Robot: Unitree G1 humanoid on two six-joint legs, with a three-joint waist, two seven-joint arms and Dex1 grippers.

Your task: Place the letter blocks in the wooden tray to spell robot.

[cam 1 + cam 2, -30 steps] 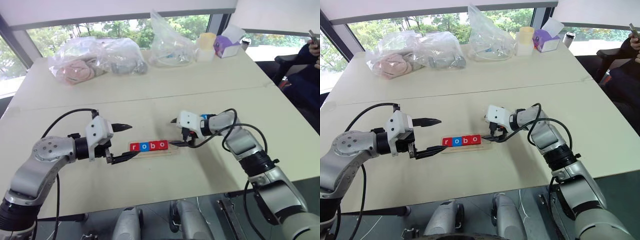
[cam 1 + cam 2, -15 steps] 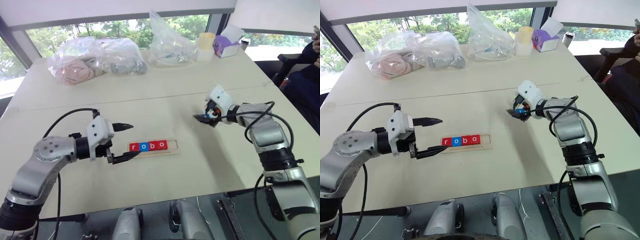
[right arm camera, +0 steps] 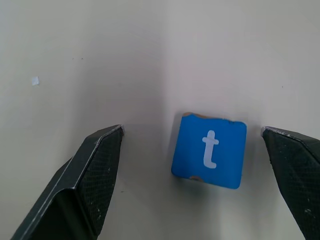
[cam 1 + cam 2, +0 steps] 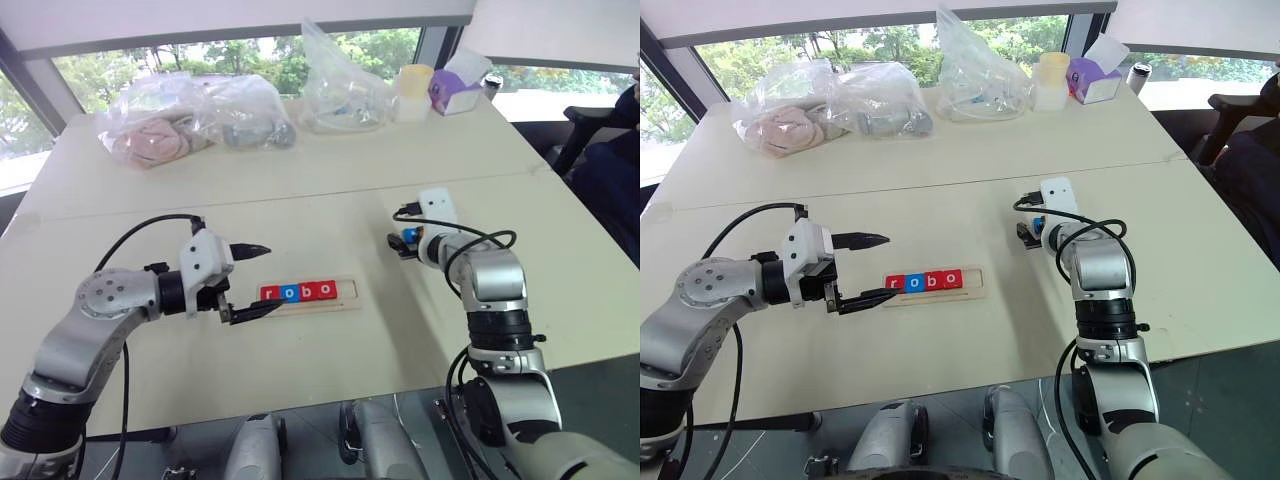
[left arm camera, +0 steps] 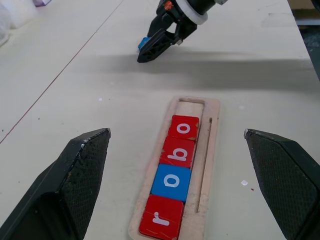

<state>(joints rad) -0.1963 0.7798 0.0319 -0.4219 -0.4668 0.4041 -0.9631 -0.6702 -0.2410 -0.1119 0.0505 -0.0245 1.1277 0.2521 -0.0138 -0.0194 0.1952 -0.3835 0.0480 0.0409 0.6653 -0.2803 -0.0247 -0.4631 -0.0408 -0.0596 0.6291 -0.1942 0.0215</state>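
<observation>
The narrow pale wooden tray lies at the centre of the head view, holding four flat square letter tiles in a row, red r, blue o, red b, red o; its last slot at the right end is bare. The fifth tile, a blue square with a white t, lies flat on the cream table, right of centre. My right gripper hangs over it, fingers spread wide either side, gripping nothing. My left gripper sits level by the tray's left end, wide open and empty.
</observation>
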